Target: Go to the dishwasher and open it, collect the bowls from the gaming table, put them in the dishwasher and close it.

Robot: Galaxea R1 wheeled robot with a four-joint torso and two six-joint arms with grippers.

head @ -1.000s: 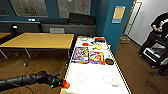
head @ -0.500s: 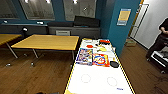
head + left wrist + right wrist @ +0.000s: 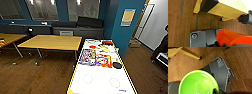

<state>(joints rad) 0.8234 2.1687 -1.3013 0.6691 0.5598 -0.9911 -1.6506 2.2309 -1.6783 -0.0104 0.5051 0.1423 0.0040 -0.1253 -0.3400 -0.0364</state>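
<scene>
Right gripper: a green bowl (image 3: 198,83) showed large and close in the right wrist view, open side toward the camera, above wood flooring; whether the fingers were spread or pinching its rim could not be told.
Left gripper: an orange bowl (image 3: 233,38) sat close in the left wrist view, over the brown floor and beside a pale wooden table underside (image 3: 228,8); finger state could not be told.
Nearest surface: a long white table (image 3: 100,80) with yellow edging ran from the bottom of the head view away from the robot; its near half carried faint circle marks.
Far half of that table: colourful printed sheets (image 3: 96,58), a dark round bowl-like thing (image 3: 117,65) by the right edge, and red and yellow items (image 3: 105,45) farther on.
Room to the left: wood floor (image 3: 37,75) lay open between the white table's left edge and a yellow-topped table (image 3: 52,42).
Room to the right: open floor lay to the right of the table and of a teal pillar (image 3: 125,27) at its far right edge.
Far right: a person (image 3: 162,48), partly cut by the frame edge.
Far wall: a dark sofa (image 3: 75,26) under windows.
Dishwasher: not identifiable.
</scene>
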